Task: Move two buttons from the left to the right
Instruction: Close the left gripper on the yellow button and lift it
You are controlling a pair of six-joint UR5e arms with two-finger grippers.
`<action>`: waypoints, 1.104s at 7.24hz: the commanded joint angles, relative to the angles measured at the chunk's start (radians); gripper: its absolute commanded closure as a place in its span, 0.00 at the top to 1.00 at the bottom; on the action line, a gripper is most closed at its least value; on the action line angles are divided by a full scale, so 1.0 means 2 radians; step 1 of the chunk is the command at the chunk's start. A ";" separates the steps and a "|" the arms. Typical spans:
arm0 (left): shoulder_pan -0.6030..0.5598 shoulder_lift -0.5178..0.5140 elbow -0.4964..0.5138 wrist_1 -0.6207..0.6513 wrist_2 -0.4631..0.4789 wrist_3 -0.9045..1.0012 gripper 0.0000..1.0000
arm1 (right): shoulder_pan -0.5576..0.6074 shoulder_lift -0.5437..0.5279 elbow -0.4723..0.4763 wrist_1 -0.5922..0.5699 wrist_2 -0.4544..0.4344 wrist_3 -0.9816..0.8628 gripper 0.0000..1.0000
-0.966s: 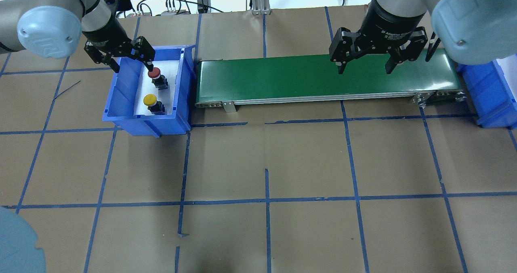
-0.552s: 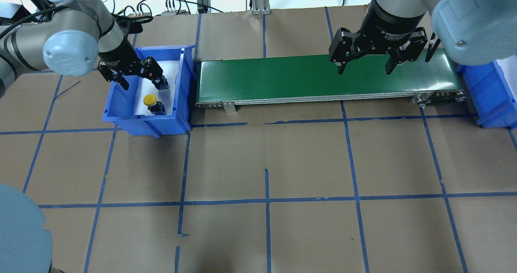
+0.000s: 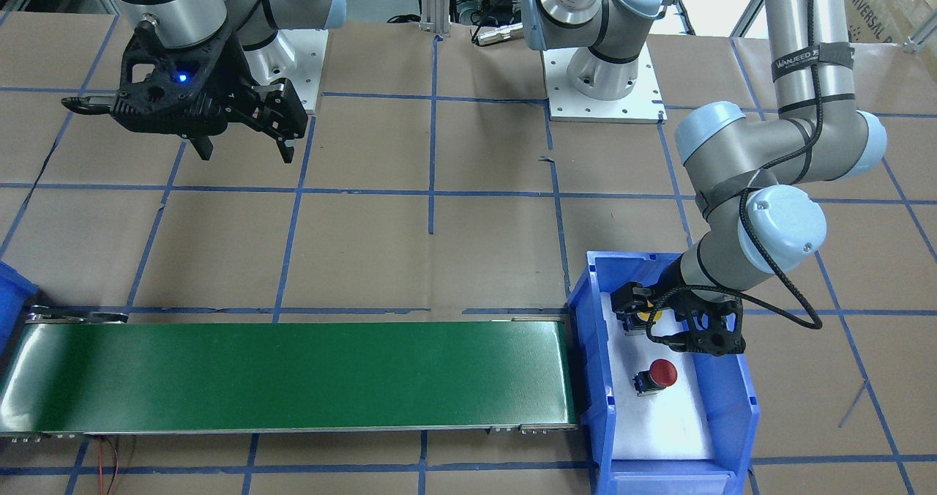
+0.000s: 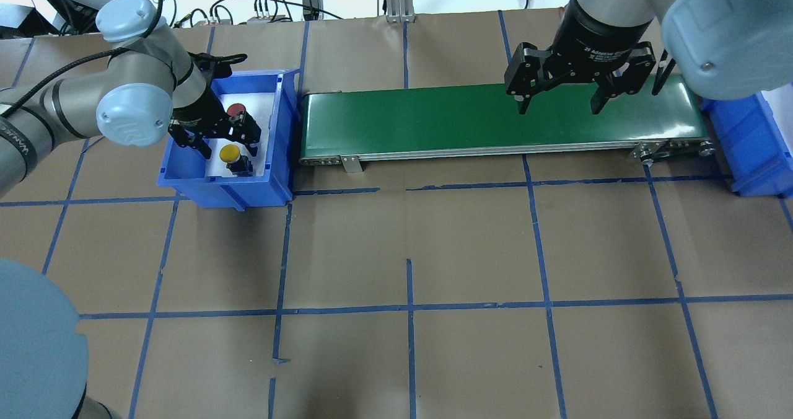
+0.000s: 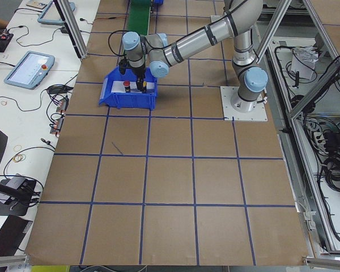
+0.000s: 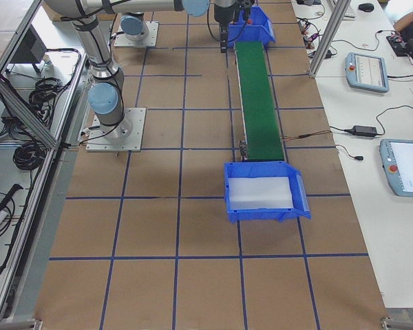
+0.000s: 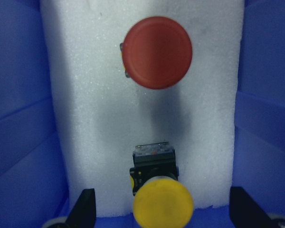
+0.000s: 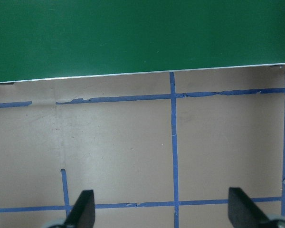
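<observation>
Table: brown paper with a grid of blue tape (image 4: 409, 233) covers it; a green conveyor belt (image 4: 495, 118) runs across it between two blue bins.
Yellow button: the yellow button (image 7: 163, 204) stands upright on white foam (image 7: 85, 123) in the left blue bin (image 4: 186, 177), its cap facing up and its black body (image 7: 153, 161) beneath it.
Red button: the red button (image 7: 156, 52) rests farther in on the same foam, apart from the yellow one; only its cap shows in the wrist view.
Left gripper: the left gripper (image 4: 215, 135) hangs inside the bin over the yellow button with its jaws spread wide, holding nothing; in the wrist view one finger (image 7: 83, 209) stands on each side of the yellow cap.
Risk, the grasp: the cap is round and smooth, so I judge the fingers can slip off it or tip the button when they close, if they take the cap rather than the body.
Risk, the bin: the bin walls are near both fingers, and a descent a little off centre could strike a wall or press into the foam.
Risk, the neighbour: a sideways push could tip the yellow button against the red one.
Left arm pose: the left arm reaches across the bin's outer wall, wrist bent, fingers pointing down.
Right gripper: the right gripper (image 4: 557, 100) hovers over the table beside the belt, fingers apart and empty.
Goal side: the right blue bin (image 6: 265, 196) at the belt's other end holds only foam.
</observation>
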 commanded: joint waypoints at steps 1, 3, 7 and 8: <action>0.000 -0.004 -0.003 0.005 0.001 -0.016 0.97 | 0.000 0.000 0.000 -0.001 0.000 0.000 1.00; 0.000 -0.006 -0.003 -0.003 -0.001 -0.074 0.65 | 0.000 0.000 0.000 -0.001 0.001 0.000 1.00; 0.000 0.006 0.011 -0.008 0.000 -0.030 0.30 | 0.000 0.000 0.001 0.000 0.000 0.000 1.00; -0.001 0.014 0.026 -0.040 0.002 -0.029 0.29 | -0.001 0.000 0.001 0.002 -0.001 -0.002 1.00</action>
